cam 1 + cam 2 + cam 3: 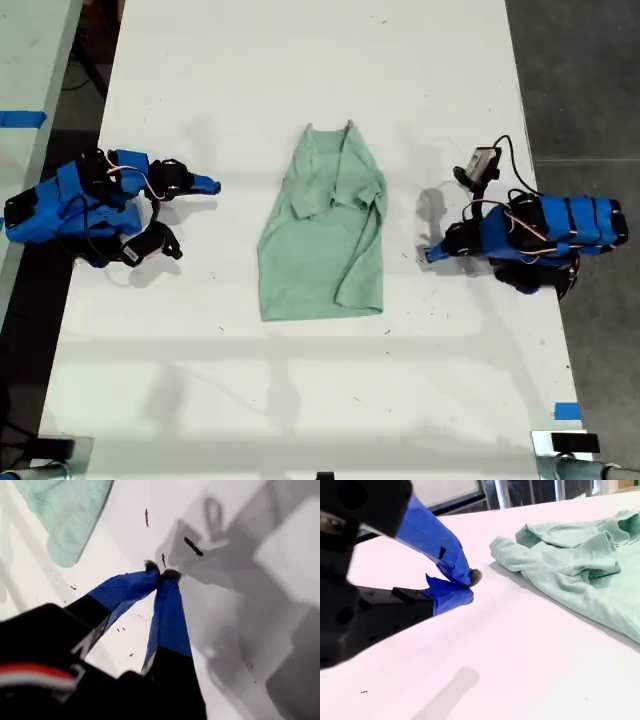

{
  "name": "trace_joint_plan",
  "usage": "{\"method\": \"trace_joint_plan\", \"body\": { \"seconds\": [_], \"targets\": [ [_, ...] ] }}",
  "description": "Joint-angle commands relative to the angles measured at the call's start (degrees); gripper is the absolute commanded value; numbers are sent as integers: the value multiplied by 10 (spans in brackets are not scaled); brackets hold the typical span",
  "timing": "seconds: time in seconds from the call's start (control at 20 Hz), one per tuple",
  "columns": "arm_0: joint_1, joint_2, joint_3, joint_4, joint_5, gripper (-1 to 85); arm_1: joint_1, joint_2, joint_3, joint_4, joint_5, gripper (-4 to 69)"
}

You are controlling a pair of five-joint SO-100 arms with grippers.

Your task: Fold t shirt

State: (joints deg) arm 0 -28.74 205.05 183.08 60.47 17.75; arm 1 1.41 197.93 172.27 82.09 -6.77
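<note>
Ok so going across the exterior view: on its left sits my second gripper [212, 186], tips pinched together with nothing in them, resting low over the white table [300, 400] and pointing at the shirt but well clear of it. In the middle is the mint-green t shirt [325, 240], collar toward the far end, hem toward the near end. Both sides look already tucked inward, so it's a narrow strip with a sleeve bunched over the chest. On the exterior view's right is my first gripper [428, 256], also closed and empty, just off the shirt's right long side. My read: the side folds are done and the end-to-end fold is what's left. Next move needs both sets of jaws to open, grab a hem corner each, and carry it up to the collar without dragging the tucked sides loose.
</note>
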Motion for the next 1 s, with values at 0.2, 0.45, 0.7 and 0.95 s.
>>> {"method": "trace_joint_plan", "body": {
  "seconds": [0.2,0.45,0.7,0.95],
  "targets": [
    [0,3,7,1,0,-1,71,12,43,-23,-125,19],
    [0,3,7,1,-1,-1,63,23,44,-25,-146,15],
    [0,3,7,1,0,-1,62,23,44,-25,-146,15],
    [1,3,7,1,1,-1,62,23,44,-25,-143,16]
  ]
}}
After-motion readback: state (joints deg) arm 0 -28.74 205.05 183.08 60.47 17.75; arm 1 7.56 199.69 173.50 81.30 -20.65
